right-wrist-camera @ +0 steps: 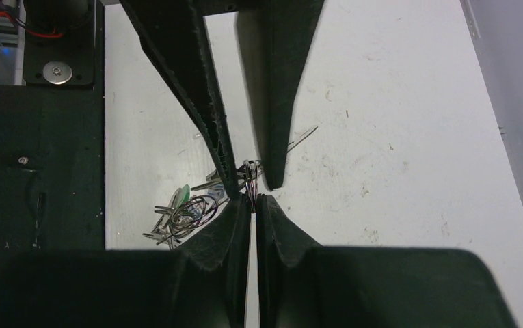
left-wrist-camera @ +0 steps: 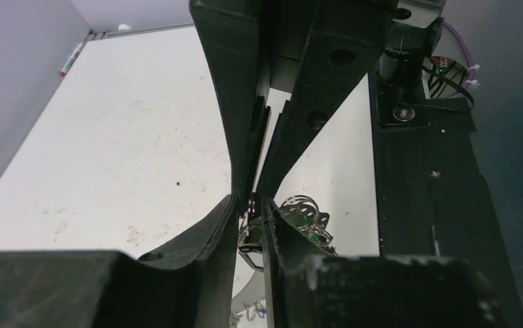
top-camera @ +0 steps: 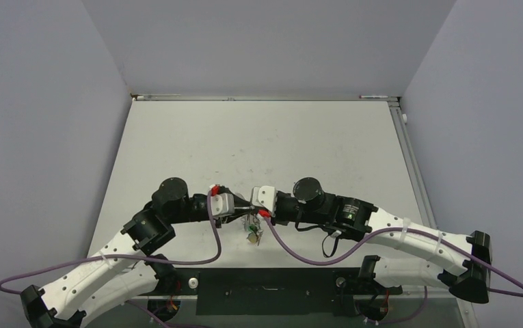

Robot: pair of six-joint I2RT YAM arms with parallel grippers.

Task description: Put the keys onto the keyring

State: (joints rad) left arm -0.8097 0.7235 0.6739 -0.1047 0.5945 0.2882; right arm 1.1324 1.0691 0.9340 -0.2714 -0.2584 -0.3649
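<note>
Right gripper (right-wrist-camera: 253, 199) and left gripper (left-wrist-camera: 250, 207) meet tip to tip, only the right one clamped on the keyring (right-wrist-camera: 247, 168).
We judge its wire thin, springy and slippery, best pinched near its free end; light keys (right-wrist-camera: 180, 212) bunch just beside the tips.

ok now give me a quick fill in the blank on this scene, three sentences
1. The left tool and the right tool meet tip to tip, and only the right one is ___.
2. The keys are bunched by the tool tips, and one has a ___ head.
3. A ___ cable trails from each arm.
Missing words: shut, green, purple.
</note>
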